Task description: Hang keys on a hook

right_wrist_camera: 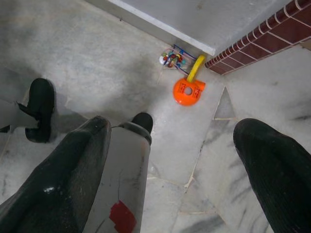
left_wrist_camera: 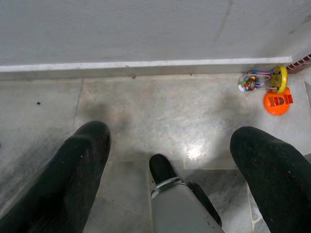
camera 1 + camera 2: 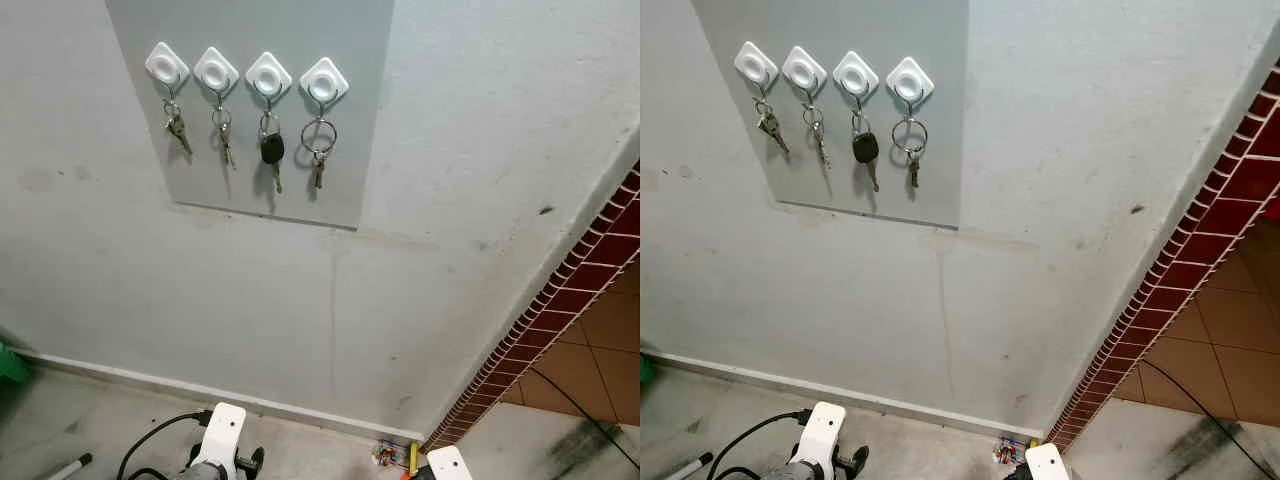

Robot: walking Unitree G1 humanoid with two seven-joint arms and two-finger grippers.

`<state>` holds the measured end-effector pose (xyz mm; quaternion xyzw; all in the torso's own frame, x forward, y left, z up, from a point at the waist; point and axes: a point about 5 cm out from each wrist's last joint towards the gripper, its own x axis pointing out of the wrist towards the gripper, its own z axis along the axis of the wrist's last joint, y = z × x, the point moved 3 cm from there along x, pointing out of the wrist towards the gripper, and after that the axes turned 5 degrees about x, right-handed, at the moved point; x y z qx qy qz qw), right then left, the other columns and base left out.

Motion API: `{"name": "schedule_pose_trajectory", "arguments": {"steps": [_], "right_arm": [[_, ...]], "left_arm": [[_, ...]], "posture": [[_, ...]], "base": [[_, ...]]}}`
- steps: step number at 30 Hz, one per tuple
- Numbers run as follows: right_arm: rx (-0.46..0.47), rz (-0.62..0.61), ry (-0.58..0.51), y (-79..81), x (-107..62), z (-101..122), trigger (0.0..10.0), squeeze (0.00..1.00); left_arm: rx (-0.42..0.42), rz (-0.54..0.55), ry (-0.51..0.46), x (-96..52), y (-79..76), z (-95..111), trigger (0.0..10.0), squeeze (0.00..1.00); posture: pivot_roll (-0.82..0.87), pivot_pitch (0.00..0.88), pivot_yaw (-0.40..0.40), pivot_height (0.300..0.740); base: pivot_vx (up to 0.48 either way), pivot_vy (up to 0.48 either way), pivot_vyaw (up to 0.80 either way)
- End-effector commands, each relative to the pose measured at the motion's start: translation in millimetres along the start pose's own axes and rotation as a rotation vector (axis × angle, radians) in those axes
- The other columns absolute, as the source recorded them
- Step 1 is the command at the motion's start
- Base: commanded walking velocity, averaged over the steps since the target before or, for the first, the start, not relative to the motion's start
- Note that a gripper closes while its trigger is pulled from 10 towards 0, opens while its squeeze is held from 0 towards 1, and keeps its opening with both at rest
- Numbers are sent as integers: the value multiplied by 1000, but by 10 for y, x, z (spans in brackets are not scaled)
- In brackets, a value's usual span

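Four white diamond-shaped hooks sit in a row on a grey panel (image 3: 300, 190) high on the wall. Each holds keys: a small bunch (image 3: 178, 128) on the leftmost hook (image 3: 167, 64), a thin key (image 3: 224, 135) beside it, a black-headed key (image 3: 272, 150) on the third hook, and a large ring with keys (image 3: 318, 150) on the rightmost hook (image 3: 324, 80). Both arms hang low, far below the hooks. My left gripper (image 2: 175, 141) points at the floor, open, nothing between its fingers. My right gripper (image 1: 177, 131) is also open and holds nothing.
An orange and yellow toy (image 1: 187, 90) lies on the marble floor by the wall's corner. A red-tiled wall edge (image 3: 560, 290) runs diagonally on the right. A black cable (image 3: 150, 440) lies at lower left and something green (image 3: 10, 365) at the left edge.
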<state>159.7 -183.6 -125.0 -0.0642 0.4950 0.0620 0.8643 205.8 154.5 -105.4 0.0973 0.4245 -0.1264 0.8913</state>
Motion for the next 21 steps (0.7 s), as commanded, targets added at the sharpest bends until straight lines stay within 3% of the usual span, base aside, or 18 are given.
{"name": "schedule_pose_trajectory", "arguments": {"steps": [1,21], "right_arm": [[3,4,4,4,1,-1,10000,0],[3,4,4,4,1,-1,10000,0]], "left_arm": [[15,4,-9,-1,35,24,10000,0],[15,4,-9,-1,35,24,10000,0]], "posture": [[-72,0,9,740],[-72,0,9,740]], "base": [[0,0,0],[0,0,0]]}}
